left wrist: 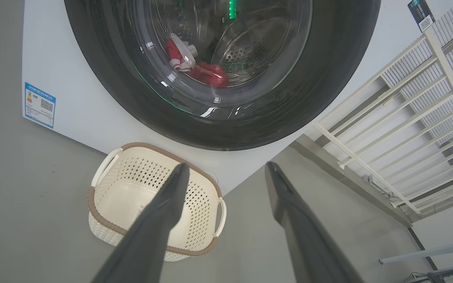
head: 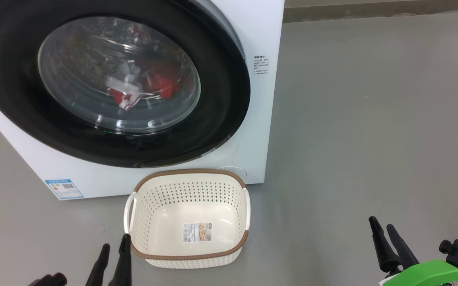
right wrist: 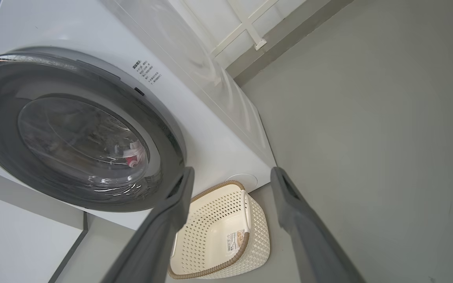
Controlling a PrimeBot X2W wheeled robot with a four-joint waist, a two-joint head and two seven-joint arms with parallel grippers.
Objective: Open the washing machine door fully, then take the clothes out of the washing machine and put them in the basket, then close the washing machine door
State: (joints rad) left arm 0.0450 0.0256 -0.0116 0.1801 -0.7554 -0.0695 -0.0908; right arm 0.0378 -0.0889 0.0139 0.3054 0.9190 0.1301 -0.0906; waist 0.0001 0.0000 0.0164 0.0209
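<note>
Front view of the washing machine [head: 266, 39] on the grey floor [head: 372, 119]. The door [head: 229, 119] is sitting shut against the white front, and the clothes [head: 161, 79] — red with white parts — are lying in the drum behind its glass. The basket [head: 189, 174] is standing on the floor just before the machine, below the door, its bottom sticker [head: 197, 232] showing. I am holding my left gripper [head: 115, 241] just beside the basket's near left corner, fingers apart, gripping nothing. I am holding my right gripper [head: 381, 222] well to the basket's right, over the floor — fingers likewise apart, nothing between them.
</note>
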